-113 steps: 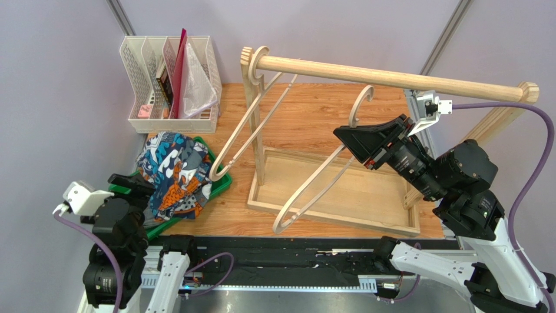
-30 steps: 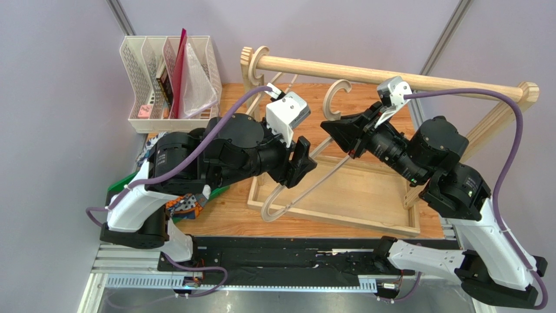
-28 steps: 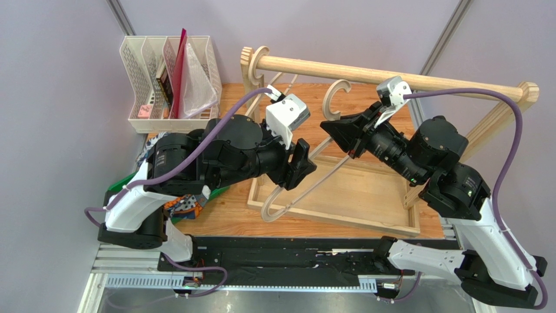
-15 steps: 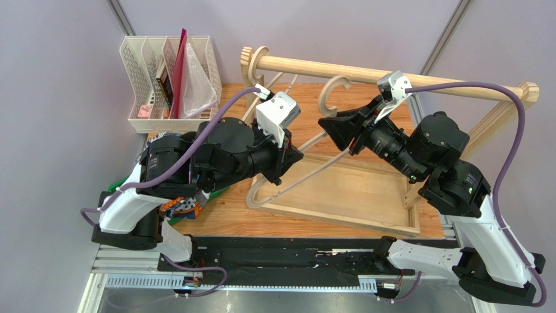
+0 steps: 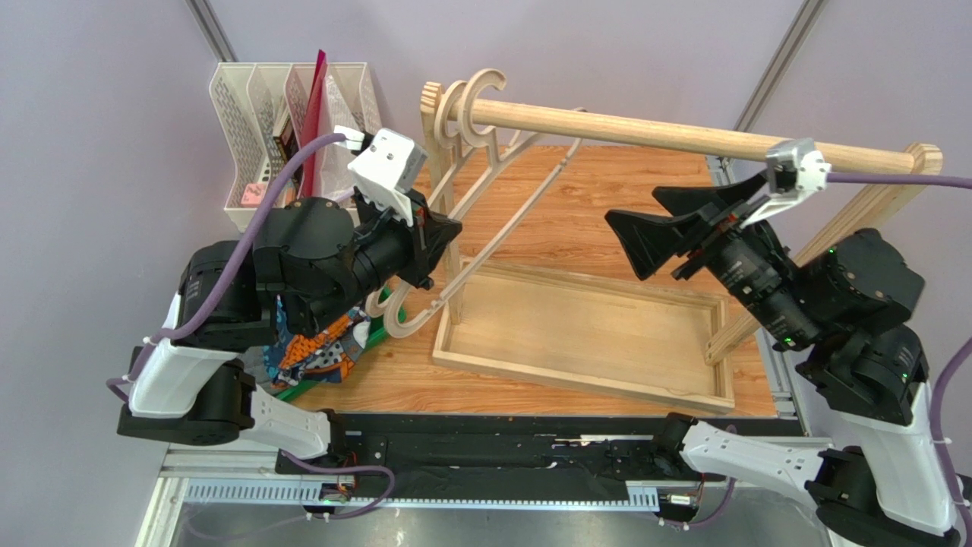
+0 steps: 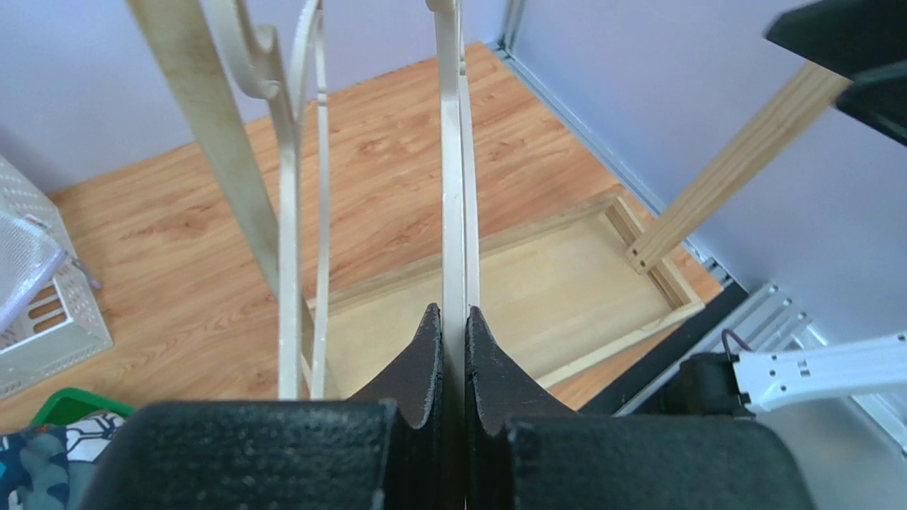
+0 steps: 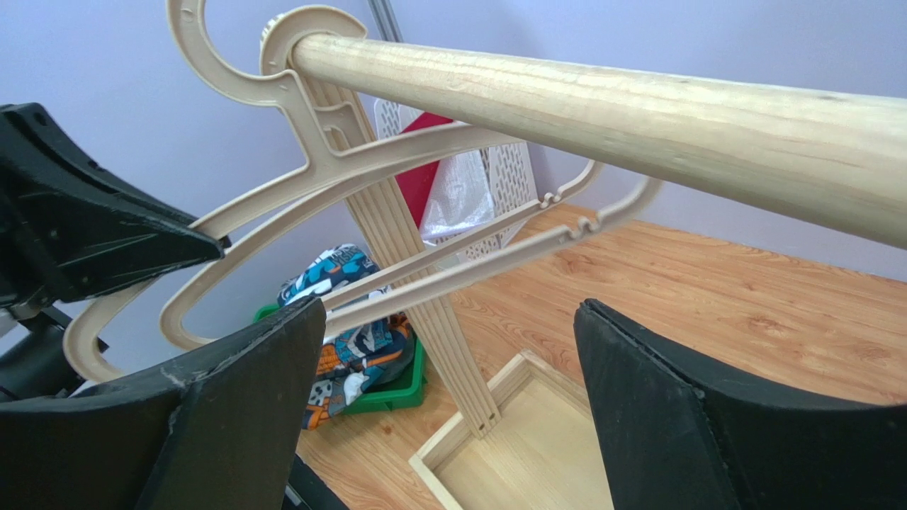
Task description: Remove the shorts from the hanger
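The patterned shorts (image 5: 310, 351) lie bunched in a green tray (image 5: 374, 333) at the left, partly hidden by my left arm; they also show in the right wrist view (image 7: 351, 345). Two bare beige hangers (image 5: 519, 182) have their hooks at the left end of the wooden rod (image 5: 685, 131). My left gripper (image 5: 443, 234) is shut on the thin arm of one hanger (image 6: 455, 213), its fingers pinching it edge-on (image 6: 447, 313). My right gripper (image 5: 653, 222) stands wide open below the rod's right half, holding nothing (image 7: 447, 308).
The rack's upright post (image 5: 443, 182) stands in a shallow wooden base tray (image 5: 593, 376). A white file organiser (image 5: 257, 148) with folders sits at the back left. Purple-grey walls close in on both sides.
My left gripper has carried the hanger up and left to the rod's left end. The right gripper has let go of it, opened wide and drawn back to the right.
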`<state>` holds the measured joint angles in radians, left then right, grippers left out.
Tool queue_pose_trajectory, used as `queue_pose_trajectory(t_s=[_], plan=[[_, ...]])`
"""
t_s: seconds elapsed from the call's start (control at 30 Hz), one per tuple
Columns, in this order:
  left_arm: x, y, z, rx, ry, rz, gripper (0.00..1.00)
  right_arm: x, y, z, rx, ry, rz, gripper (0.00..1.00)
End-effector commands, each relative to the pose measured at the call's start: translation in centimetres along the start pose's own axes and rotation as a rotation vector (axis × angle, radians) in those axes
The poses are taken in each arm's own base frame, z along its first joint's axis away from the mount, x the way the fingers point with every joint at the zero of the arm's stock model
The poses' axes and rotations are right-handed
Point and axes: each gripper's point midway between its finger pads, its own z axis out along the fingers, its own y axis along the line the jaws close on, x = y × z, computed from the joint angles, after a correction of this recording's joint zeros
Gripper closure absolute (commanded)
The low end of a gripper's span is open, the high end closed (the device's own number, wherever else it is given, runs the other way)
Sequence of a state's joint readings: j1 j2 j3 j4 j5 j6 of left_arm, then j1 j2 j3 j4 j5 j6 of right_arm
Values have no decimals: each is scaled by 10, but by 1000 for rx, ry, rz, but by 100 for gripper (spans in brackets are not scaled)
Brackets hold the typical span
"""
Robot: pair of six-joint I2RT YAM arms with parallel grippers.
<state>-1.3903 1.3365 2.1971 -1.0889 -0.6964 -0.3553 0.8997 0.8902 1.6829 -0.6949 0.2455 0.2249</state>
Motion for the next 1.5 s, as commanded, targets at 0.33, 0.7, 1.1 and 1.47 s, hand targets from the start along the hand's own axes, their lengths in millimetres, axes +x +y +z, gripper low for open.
queue_pose_trajectory(t_s=[0.33,0.7,1.1,1.47], plan=[[12,35,29,-162,46,-52,100,-27,-28,-63,82,-91,6,9],[25,32,44,-149,88,-68,100,-37,-98,-157,317,-220,-87,10],[32,58,4,-155,42,-141,32,-39,-118,-213,354,-309,-76,10],[15,49,-40,94,-138,-154,11,-26,-126,-217,378,-326,-55,9]])
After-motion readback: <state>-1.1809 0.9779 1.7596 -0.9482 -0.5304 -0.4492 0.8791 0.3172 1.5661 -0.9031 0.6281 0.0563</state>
